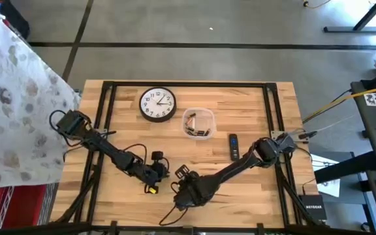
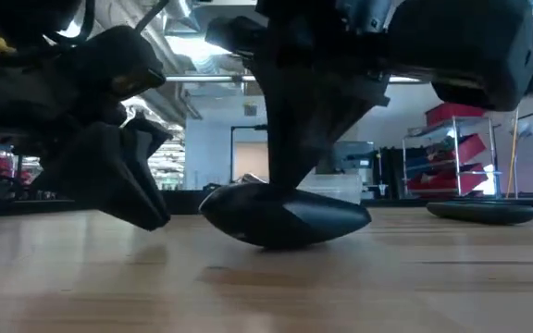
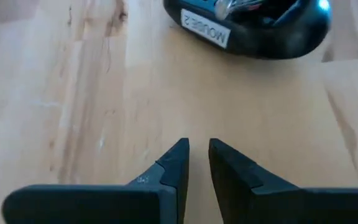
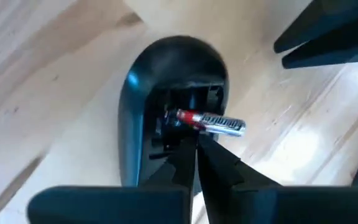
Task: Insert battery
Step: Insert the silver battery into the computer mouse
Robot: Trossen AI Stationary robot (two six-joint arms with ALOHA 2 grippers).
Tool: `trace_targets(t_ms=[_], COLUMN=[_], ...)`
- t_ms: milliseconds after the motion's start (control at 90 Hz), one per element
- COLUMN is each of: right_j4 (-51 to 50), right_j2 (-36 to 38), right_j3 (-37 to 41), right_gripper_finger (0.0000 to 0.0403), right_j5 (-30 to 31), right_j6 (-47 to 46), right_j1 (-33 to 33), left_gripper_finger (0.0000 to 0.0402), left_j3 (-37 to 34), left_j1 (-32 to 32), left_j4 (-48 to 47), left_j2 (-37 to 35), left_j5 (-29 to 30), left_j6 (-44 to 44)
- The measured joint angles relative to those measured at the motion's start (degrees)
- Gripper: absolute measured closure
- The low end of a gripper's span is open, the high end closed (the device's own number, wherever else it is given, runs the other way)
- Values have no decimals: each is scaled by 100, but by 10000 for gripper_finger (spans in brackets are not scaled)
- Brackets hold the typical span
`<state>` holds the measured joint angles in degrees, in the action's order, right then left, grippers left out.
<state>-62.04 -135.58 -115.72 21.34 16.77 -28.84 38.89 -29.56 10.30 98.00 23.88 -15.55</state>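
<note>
A black computer mouse (image 4: 166, 106) lies bottom up on the wooden table, its battery bay open; it also shows in the left wrist view (image 3: 253, 25) and the low view (image 2: 285, 217). A silver battery with a red end (image 4: 211, 122) lies slanted across the bay, its silver end sticking out past the bay's edge. My right gripper (image 4: 196, 148) stands shut right over it near the table's front (image 1: 187, 190). My left gripper (image 3: 198, 155) hovers just left of the mouse (image 1: 156, 171), its fingers a narrow gap apart, nothing between them. My right gripper meets the middle of the battery (image 4: 205, 127) with its shut fingertips, coming from above and pointing down into the mouse's bay. The battery lies across the fingers, its red end in the bay. Whether the tips press on it or only touch it, I cannot tell.
A round wall clock (image 1: 157, 104), a clear tub of batteries (image 1: 198, 123) and a black remote (image 1: 234, 146) lie farther back on the table. A small yellow piece (image 1: 151, 189) sits by the left gripper. Black frame bars run along the table's edges.
</note>
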Motion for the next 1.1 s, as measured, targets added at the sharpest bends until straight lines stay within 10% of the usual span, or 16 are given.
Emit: trace_targets(t_ms=[489,1100], right_j4=[-461,-549], right_j2=[10,10], right_j3=[-39,-42], right_gripper_finger=[245,392], right_j5=[-26,-845], right_j6=[302,157], right_j1=[128,264], left_gripper_finger=[355,355], left_j3=[-2,-2], left_j1=[-4,-8], left_j4=[-130,-115], left_j2=[-2,-4], left_j5=[89,85], left_j6=[-84,-81])
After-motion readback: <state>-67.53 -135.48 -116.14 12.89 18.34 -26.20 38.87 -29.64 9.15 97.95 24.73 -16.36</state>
